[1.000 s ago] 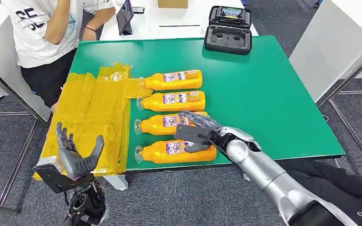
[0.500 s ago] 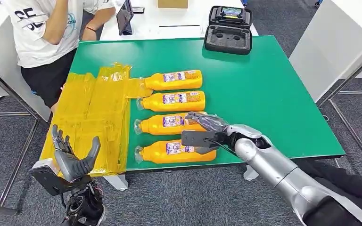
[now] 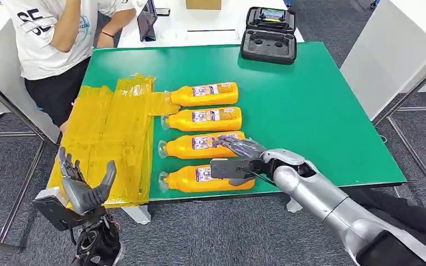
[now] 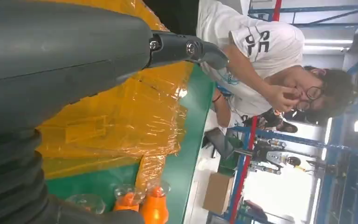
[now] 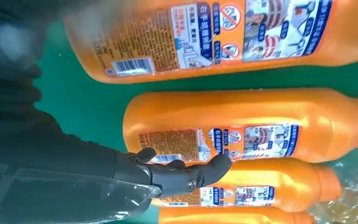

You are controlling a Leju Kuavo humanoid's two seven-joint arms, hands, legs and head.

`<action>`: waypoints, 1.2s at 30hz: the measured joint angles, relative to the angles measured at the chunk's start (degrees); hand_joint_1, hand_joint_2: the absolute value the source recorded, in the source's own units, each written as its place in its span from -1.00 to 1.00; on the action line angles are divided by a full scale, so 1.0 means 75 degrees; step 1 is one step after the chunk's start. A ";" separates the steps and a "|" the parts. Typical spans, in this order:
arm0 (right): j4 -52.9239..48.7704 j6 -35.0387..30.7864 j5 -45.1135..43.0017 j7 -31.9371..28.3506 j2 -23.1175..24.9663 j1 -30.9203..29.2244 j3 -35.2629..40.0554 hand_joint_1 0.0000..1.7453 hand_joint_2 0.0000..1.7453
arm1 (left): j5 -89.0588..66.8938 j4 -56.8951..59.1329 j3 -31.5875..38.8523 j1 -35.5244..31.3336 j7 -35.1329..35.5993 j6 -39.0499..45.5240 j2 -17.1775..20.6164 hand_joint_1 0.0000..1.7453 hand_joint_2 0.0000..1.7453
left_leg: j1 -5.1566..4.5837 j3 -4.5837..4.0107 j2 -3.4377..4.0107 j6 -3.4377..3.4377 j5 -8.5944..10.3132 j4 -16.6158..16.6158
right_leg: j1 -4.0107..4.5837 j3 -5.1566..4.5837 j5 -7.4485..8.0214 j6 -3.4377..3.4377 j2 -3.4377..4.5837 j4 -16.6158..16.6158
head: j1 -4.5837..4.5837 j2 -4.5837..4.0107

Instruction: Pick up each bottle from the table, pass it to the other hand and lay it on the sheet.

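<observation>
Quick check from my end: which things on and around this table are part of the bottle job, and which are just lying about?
Part of the job:
four orange bottles
yellow sheet
right hand, over the nearest bottles
left hand, held off the table

Lying about:
open black case
tablet
cardboard box

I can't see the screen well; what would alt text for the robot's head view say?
A silver robot arm's right hand reaches over four orange plastic bottles lying in a row on a green table, beside a crinkled yellow plastic sheet. Its left hand waits open above the table's edge, and a person in a white shirt sits at the far corner.
</observation>
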 measured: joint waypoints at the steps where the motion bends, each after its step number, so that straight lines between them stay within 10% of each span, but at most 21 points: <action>1: 0.0000 -0.0003 0.0000 -0.0003 0.0017 -0.0012 0.0032 -1.00 1.00 | 0.0000 0.0000 0.0000 -0.0001 0.0000 -0.0012 0.0000 -1.00 1.00 | 0.0000 0.0001 0.0000 0.0000 0.0000 0.0000 | 0.0000 0.0000 0.0000 0.0000 0.0000 0.0000 | 0.0000 0.0000; 36: 0.0038 -0.0166 0.0000 -0.0020 -0.0300 0.0357 0.0530 -1.00 1.00 | 0.0032 0.0175 0.0006 -0.0070 0.0000 -0.0137 0.0000 -1.00 1.00 | -0.0001 0.0002 0.0000 0.0002 -0.0002 0.0000 | -0.0001 -0.0002 -0.0003 0.0002 0.0000 -0.0001 | 0.0000 0.0000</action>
